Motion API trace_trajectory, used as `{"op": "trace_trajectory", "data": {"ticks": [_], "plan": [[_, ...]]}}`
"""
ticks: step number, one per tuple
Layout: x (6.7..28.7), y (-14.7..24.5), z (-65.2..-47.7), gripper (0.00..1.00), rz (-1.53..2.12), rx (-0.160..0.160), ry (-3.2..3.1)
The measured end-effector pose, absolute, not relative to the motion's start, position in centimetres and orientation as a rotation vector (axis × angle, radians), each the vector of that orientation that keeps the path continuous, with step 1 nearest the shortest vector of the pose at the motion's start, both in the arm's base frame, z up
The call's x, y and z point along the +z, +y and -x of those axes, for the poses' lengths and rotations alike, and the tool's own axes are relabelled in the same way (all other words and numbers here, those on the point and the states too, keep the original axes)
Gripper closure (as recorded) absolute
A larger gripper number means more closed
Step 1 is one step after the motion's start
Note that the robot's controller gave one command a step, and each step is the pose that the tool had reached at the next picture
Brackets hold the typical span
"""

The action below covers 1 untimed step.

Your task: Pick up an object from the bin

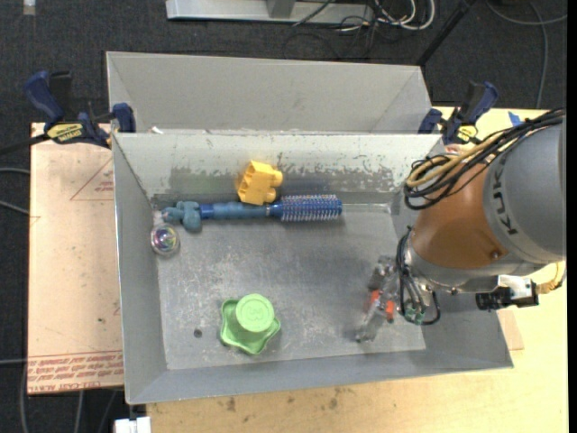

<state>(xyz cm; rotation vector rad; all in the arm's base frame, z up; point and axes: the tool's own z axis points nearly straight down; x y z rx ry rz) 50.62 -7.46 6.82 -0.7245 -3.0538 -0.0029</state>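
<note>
Camera view: the claw (371, 312) stands low over bare floor in the front right part of the grey metal bin (270, 97). Whether it is open or closed cannot be told, and no object is seen in its grasp.

The green lobed plastic lid (249, 323) lies front left of centre, well apart from the claw. The blue plastic hairbrush (261, 211) lies along the back wall, with the yellow plastic block (257, 183) touching it. The small shiny ball (165, 239) sits just beside the brush's handle end.

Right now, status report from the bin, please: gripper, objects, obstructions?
Gripper low, right side of bin. Nearest thing green lobed cap, to its left, apart. Nothing between them.
</note>
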Motion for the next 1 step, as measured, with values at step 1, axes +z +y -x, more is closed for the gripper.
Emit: {"op": "trace_trajectory", "data": {"ticks": [1], "plan": [[6.98, -9.57, -51.63, 0.0, 0.763, -0.002, -3.05]]}}
